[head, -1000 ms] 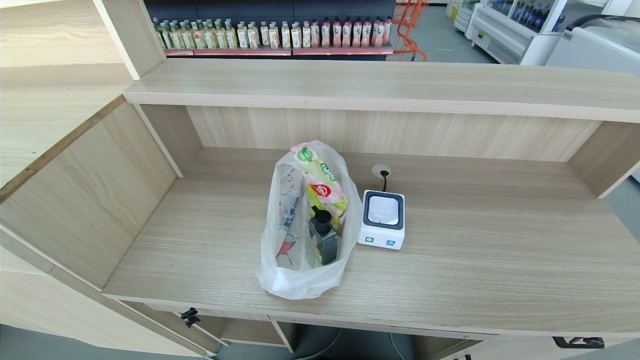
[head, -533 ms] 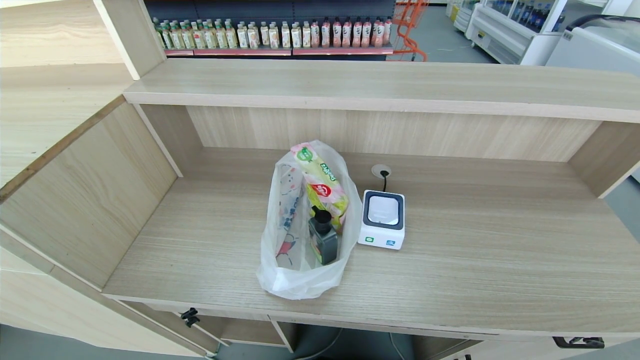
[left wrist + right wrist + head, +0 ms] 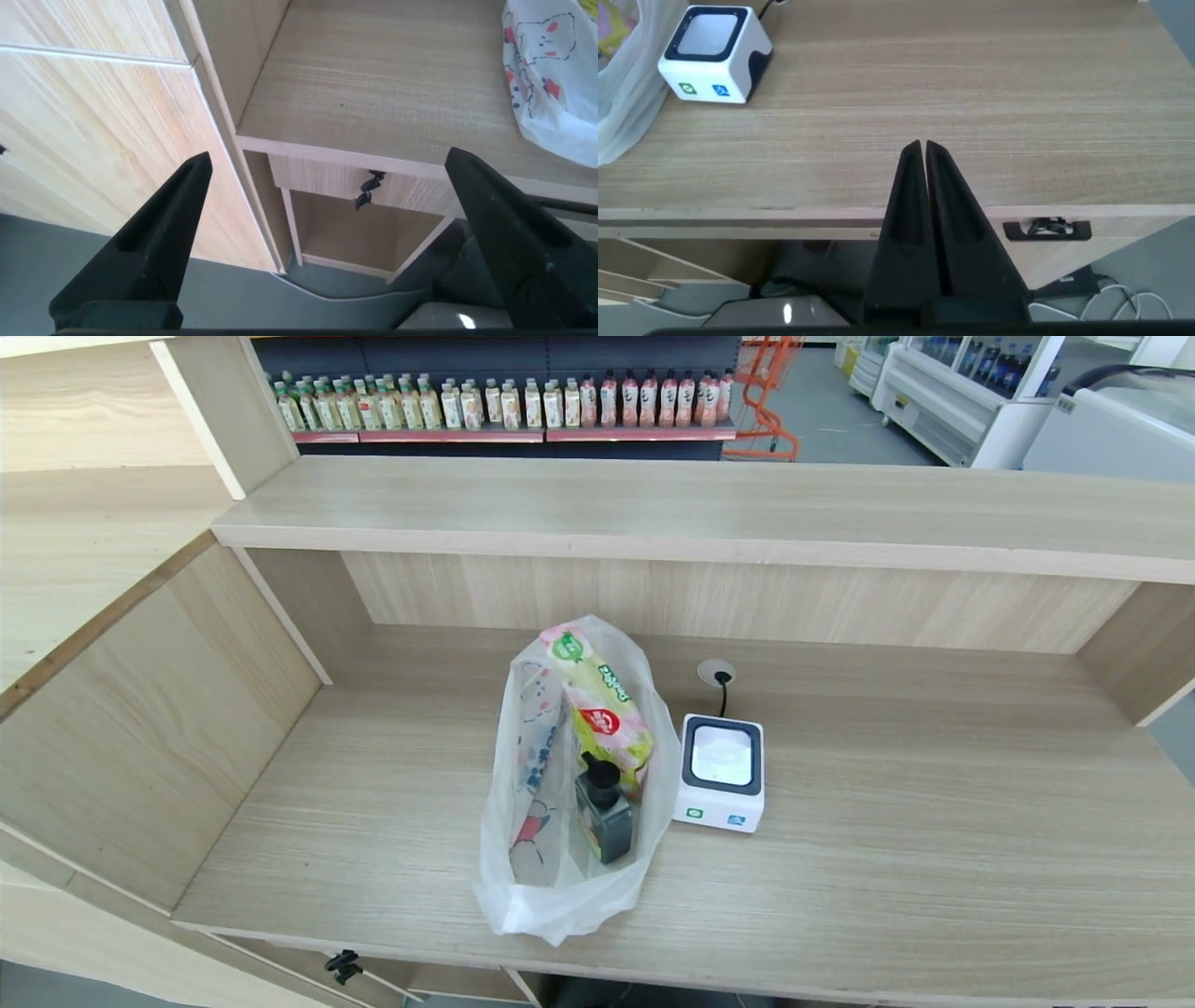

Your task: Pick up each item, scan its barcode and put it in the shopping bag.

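Note:
A thin white plastic shopping bag (image 3: 560,803) lies open on the wooden counter (image 3: 887,859). Inside it rest a pink and green snack packet (image 3: 602,709) and a dark bottle (image 3: 605,812) with a black cap. Just right of the bag stands the white barcode scanner (image 3: 721,770) with its dark-framed window facing up; it also shows as the scanner (image 3: 712,53) in the right wrist view. My left gripper (image 3: 327,243) hangs open above the counter's front left corner, off the bag's corner (image 3: 551,84). My right gripper (image 3: 924,154) is shut and empty, well above the counter's front edge.
A raised shelf (image 3: 691,504) runs along the back of the counter and side walls close it in at left (image 3: 140,728) and right. A cable hole (image 3: 716,672) sits behind the scanner. A key hangs in the drawer lock (image 3: 366,189) under the front edge.
The whole head view has shifted slightly, so the camera moved. The bag, its contents and the scanner lie as before.

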{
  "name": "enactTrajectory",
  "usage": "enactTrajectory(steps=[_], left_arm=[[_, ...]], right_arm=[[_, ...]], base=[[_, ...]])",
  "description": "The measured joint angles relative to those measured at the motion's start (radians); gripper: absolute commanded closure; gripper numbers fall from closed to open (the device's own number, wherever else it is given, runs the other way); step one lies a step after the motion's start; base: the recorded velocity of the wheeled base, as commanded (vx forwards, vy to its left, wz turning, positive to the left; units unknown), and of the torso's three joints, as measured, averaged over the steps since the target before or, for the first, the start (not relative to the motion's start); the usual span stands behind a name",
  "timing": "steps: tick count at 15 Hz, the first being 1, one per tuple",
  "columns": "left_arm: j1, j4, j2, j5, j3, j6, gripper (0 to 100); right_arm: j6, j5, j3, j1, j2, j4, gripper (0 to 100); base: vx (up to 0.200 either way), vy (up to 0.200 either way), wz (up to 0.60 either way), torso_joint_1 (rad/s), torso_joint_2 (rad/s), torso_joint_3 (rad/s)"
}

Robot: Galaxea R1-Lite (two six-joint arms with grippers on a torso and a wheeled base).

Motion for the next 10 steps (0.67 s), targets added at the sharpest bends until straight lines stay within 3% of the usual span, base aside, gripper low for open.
enactTrajectory(steps=[10], left_arm=[[0.000, 0.000, 0.000, 0.000, 0.000, -0.002, 0]], right_arm=[[0.000, 0.000, 0.000, 0.000, 0.001, 0.000, 100]], base=[[0.000, 0.000, 0.00, 0.000, 0.00, 0.000]])
